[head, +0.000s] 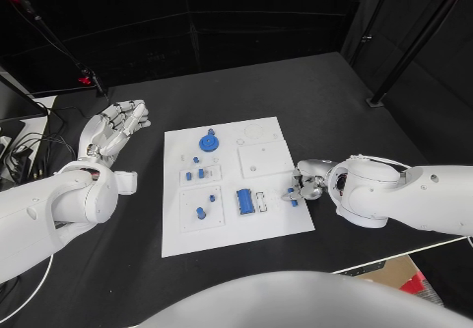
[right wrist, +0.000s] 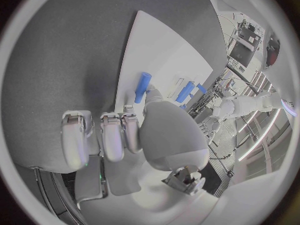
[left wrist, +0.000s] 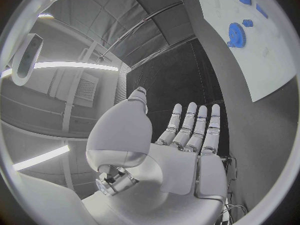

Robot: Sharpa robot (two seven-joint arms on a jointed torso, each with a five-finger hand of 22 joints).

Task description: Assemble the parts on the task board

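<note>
Right wrist view: right robot hand (right wrist: 134, 135) is next to a blue peg (right wrist: 142, 87).

the black desk (head: 296, 89) carries everything. beyond the left fingers (head: 126, 113), at the far left corner, a red clamp (head: 87, 80) grips a thin black pole. black cables (head: 24, 147) trail off the desk's left edge. near the right arm, a cardboard box (head: 389, 270) sits below the desk's near edge.

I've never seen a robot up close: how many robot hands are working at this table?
2. The left robot hand is open, fingers apart, beside the white board's left edge. The right robot hand is at its right edge, next to a small blue piece. None seems hidden.
</note>
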